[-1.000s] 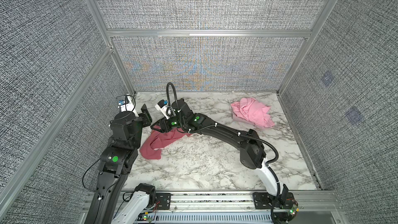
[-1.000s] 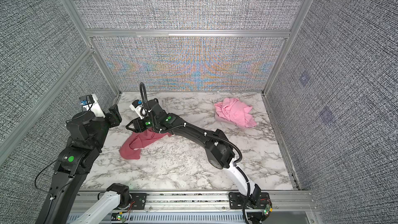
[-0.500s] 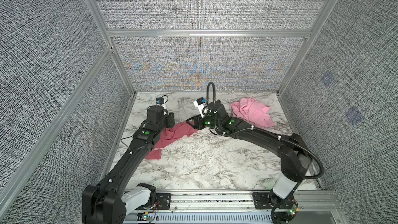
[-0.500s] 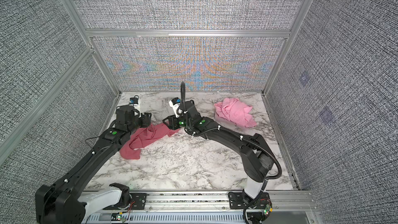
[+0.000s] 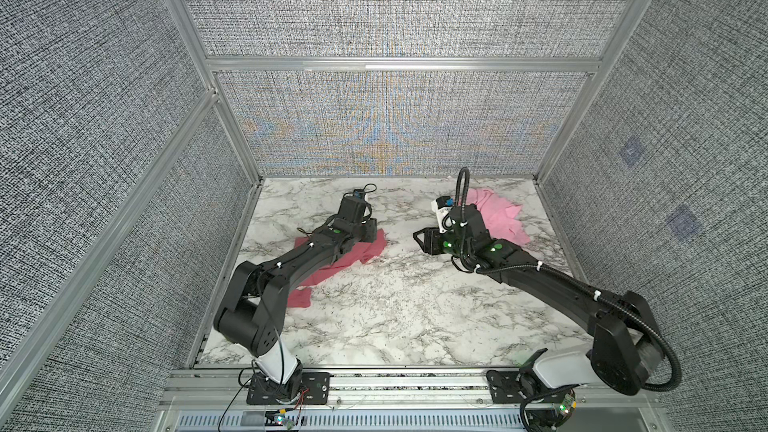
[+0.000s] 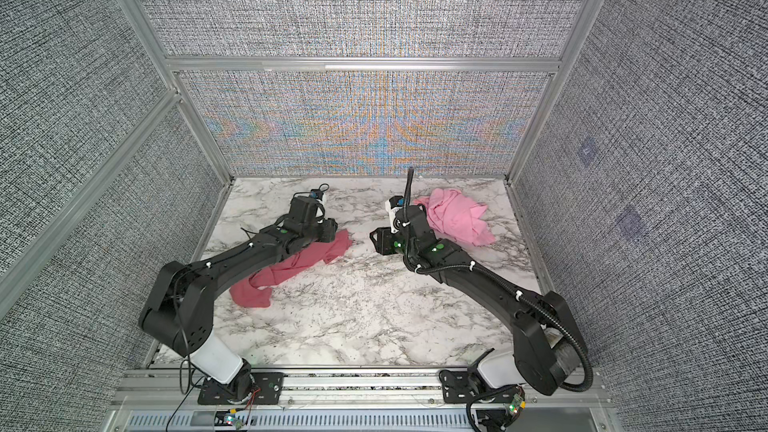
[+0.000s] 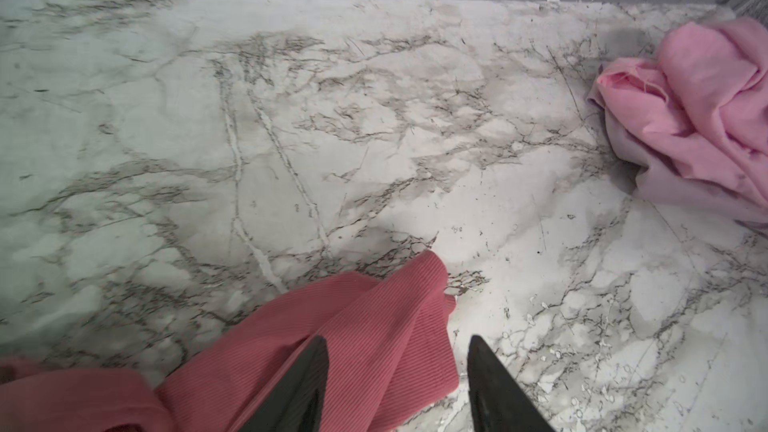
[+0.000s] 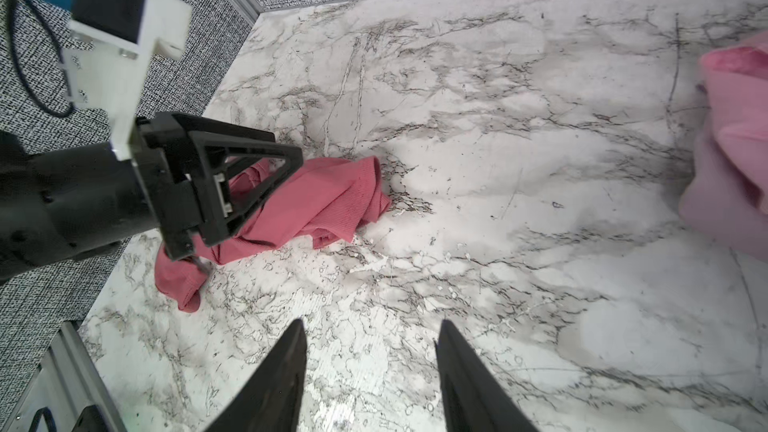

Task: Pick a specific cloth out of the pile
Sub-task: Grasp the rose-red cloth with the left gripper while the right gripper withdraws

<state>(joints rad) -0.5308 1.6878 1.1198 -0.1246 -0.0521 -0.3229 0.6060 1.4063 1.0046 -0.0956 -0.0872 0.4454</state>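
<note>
The rose-red cloth [image 6: 291,270] lies stretched across the marble table [image 6: 374,326] at left. The left gripper [image 7: 397,371], jaws parted, straddles its far end without pinching it. The right gripper [image 8: 370,351] hovers half open, empty, at centre. The pink pile [image 6: 457,218] sits far right.

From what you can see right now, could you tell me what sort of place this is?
Most likely a robot test cell, not a home: grey fabric wall panels in aluminium framing enclose a marble-patterned tabletop, with two arms bolted to a front rail.
</note>
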